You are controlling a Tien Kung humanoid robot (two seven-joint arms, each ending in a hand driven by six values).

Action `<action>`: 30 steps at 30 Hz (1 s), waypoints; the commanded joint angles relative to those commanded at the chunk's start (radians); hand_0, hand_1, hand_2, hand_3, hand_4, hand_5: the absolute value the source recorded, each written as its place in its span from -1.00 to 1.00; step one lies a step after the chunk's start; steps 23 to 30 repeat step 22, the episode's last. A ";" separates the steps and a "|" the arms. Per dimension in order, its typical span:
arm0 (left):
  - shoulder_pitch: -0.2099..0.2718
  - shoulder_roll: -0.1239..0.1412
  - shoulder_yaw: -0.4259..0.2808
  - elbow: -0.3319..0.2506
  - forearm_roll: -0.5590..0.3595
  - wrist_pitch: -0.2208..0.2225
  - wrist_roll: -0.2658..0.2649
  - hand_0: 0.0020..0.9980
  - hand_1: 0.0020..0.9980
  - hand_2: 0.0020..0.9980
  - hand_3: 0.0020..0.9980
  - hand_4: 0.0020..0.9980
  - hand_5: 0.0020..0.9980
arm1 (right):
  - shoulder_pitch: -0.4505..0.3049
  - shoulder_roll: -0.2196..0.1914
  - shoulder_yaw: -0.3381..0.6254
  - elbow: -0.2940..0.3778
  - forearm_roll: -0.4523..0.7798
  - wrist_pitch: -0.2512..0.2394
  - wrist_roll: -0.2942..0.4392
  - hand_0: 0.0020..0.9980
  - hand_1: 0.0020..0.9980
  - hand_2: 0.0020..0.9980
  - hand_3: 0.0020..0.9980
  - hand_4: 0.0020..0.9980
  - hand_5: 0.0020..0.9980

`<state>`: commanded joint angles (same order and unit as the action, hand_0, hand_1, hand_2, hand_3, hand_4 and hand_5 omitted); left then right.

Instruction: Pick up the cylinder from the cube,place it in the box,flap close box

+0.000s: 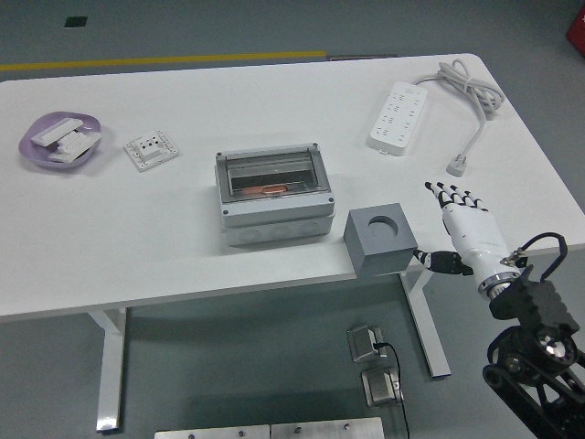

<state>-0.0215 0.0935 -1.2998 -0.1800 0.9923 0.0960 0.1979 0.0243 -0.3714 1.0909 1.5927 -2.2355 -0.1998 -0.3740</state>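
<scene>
Sitting in the box: cylinder (268, 189), a copper-coloured piece seen dimly through the shut clear flap.
Box (273, 194): grey, mid-counter, lid down.
Cube (380, 239): grey, round hole on top, empty, just right of the box at the counter's near edge.
Right hand (454, 229): white, fingers spread and straight, holding nothing, thumb pointing at the cube's right side, just beside it.
Counter (183, 238): white; power strip (398, 114) far right, purple dish (60, 142) and wall socket (150, 149) far left.
</scene>
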 joint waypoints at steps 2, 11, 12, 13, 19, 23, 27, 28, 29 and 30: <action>-0.002 -0.002 0.000 0.000 0.000 0.000 -0.001 0.26 0.16 0.06 0.23 0.11 -0.63 | 0.002 0.003 -0.004 -0.004 0.002 -0.002 0.001 1.00 1.00 1.00 1.00 0.71 -0.83; -0.007 -0.006 0.003 0.000 0.000 0.000 0.000 0.26 0.16 0.06 0.23 0.10 -0.63 | 0.017 0.030 -0.028 -0.020 -0.006 -0.011 0.003 1.00 1.00 1.00 1.00 0.69 -0.85; -0.007 -0.005 0.003 0.000 0.000 0.000 0.001 0.26 0.16 0.06 0.23 0.10 -0.63 | 0.021 0.032 -0.031 -0.023 -0.007 -0.012 0.003 1.00 1.00 1.00 1.00 0.69 -0.85; -0.007 -0.005 0.003 0.000 0.000 0.000 0.002 0.26 0.16 0.06 0.23 0.10 -0.63 | 0.025 0.033 -0.033 -0.026 -0.008 -0.012 0.004 1.00 1.00 1.00 1.00 0.69 -0.85; -0.007 -0.005 0.006 0.000 -0.001 0.000 0.003 0.26 0.16 0.06 0.23 0.10 -0.63 | 0.055 0.043 -0.038 -0.059 -0.011 -0.019 0.007 1.00 1.00 1.00 1.00 0.67 -0.85; -0.008 -0.005 0.007 0.000 0.000 0.000 0.003 0.26 0.16 0.06 0.23 0.10 -0.63 | 0.069 0.048 -0.039 -0.080 -0.011 -0.020 0.009 1.00 1.00 1.00 1.00 0.67 -0.85; -0.008 -0.005 0.007 0.000 0.000 0.000 0.003 0.26 0.16 0.06 0.23 0.10 -0.63 | 0.069 0.048 -0.039 -0.080 -0.011 -0.020 0.009 1.00 1.00 1.00 1.00 0.67 -0.85; -0.008 -0.005 0.007 0.000 0.000 0.000 0.003 0.26 0.16 0.06 0.23 0.10 -0.63 | 0.069 0.048 -0.039 -0.080 -0.011 -0.020 0.009 1.00 1.00 1.00 1.00 0.67 -0.85; -0.008 -0.005 0.007 0.000 0.000 0.000 0.003 0.26 0.16 0.06 0.23 0.10 -0.63 | 0.069 0.048 -0.039 -0.080 -0.011 -0.020 0.009 1.00 1.00 1.00 1.00 0.67 -0.85; -0.008 -0.005 0.007 0.000 0.000 0.000 0.003 0.26 0.16 0.06 0.23 0.10 -0.63 | 0.069 0.048 -0.039 -0.080 -0.011 -0.020 0.009 1.00 1.00 1.00 1.00 0.67 -0.85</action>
